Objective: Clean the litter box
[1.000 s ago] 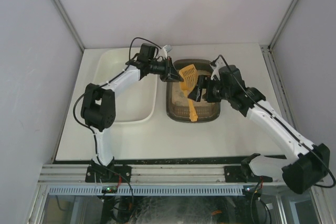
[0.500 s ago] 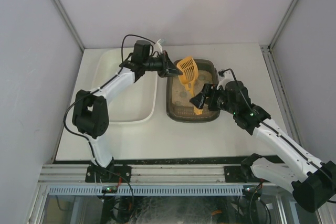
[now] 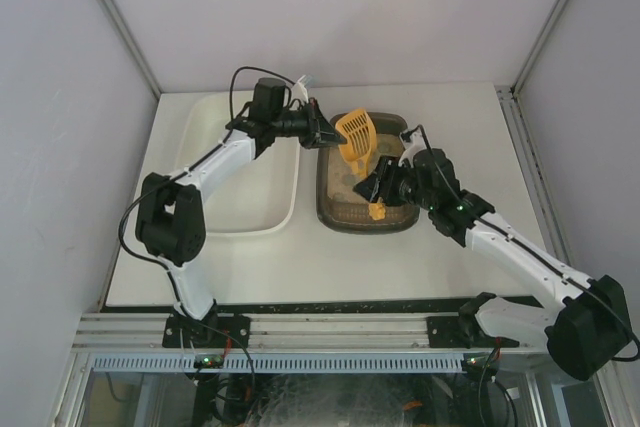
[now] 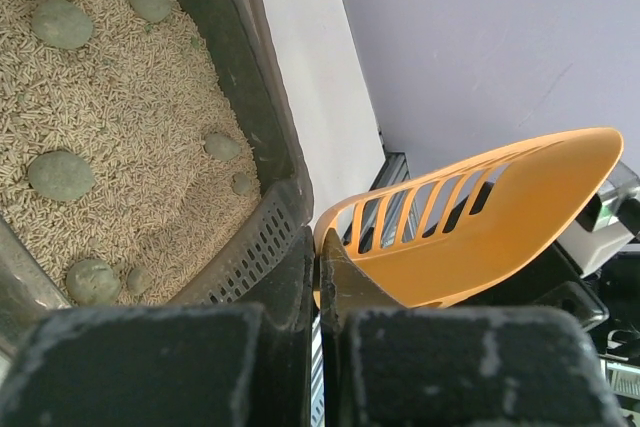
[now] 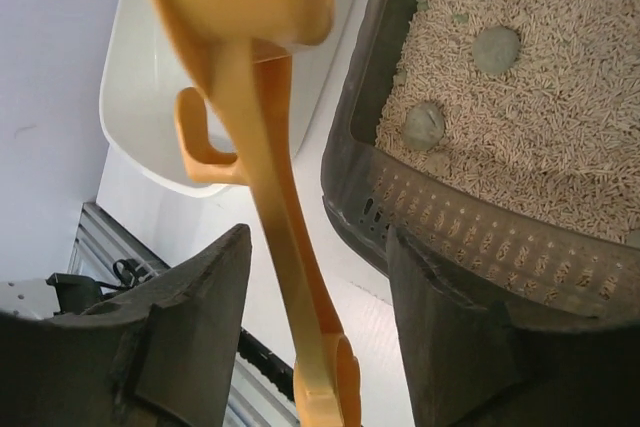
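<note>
Top view: the left claw point(image 3: 322, 133) is pinching shut on the head rim of the orange scoop point(image 3: 357, 135) and holding it tilted over the far-left part of the litter box point(image 3: 335, 219). The litter box is sitting mid-table point(image 3: 400, 267), just right of the white tub point(image 3: 250, 197). The right claw point(image 3: 378, 185) is standing open astride the scoop handle, over the near part of the box. Over the last second the right arm has been pulling back toward the near side, then coming in again at the handle. The scoop is staying about where it was. This looks like a hand-over being set up, with no scooping started.

Left wrist: the fingers are clamping the scoop-head edge and the slots are showing empty. Grey-green clumps point(image 4: 60, 175) are lying in the beige litter.

Right wrist: the handle is running between the two fingers point(image 5: 190, 327) with a gap on both sides, so nothing is being gripped. My read is that the right claw needs to close on the handle before the left lets go, or the scoop is likely dropping.
</note>
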You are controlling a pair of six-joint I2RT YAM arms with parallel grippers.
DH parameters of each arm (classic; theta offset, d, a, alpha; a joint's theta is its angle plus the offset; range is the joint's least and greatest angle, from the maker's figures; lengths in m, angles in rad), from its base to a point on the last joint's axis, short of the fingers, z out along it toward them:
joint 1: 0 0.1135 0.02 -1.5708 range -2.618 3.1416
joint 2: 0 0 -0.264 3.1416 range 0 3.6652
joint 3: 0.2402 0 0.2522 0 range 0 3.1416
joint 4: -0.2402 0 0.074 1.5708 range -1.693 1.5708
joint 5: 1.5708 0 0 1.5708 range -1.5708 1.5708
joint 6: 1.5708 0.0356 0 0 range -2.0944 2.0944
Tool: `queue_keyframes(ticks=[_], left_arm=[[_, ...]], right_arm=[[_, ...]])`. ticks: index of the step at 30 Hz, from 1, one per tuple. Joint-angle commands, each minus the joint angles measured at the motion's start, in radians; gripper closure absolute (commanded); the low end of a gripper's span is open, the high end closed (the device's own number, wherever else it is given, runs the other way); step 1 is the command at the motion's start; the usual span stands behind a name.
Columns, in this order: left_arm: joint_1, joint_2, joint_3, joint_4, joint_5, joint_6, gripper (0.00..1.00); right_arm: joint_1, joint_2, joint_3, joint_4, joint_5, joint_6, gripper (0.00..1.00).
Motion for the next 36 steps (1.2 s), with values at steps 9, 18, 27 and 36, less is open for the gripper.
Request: queue_keyframes(ticks=[9,18,27,36], left_arm=[[0.004,-0.07,-0.009,-0.02,-0.038,0.015,0.76],[0.018,-0.112,0.081,-0.306,-0.466,0.035,0.0],[0.013,-0.177,0.044,-0.41,-0.768,-0.155,0.0],[-0.013,-0.249,-0.028,-0.375,-0.876,-0.209,0.0]], right_arm=[[0.009,0.002,0.086,-0.045,0.039,0.014,1.0],[-0.091,0.154,0.472,-0.859,0.001,-0.016,1.0],[-0.177,0.383,0.528,-0.992,-0.243,-0.11,1.0],[-0.156,0.499,0.539,-0.892,-0.254,-0.113,1.0]])
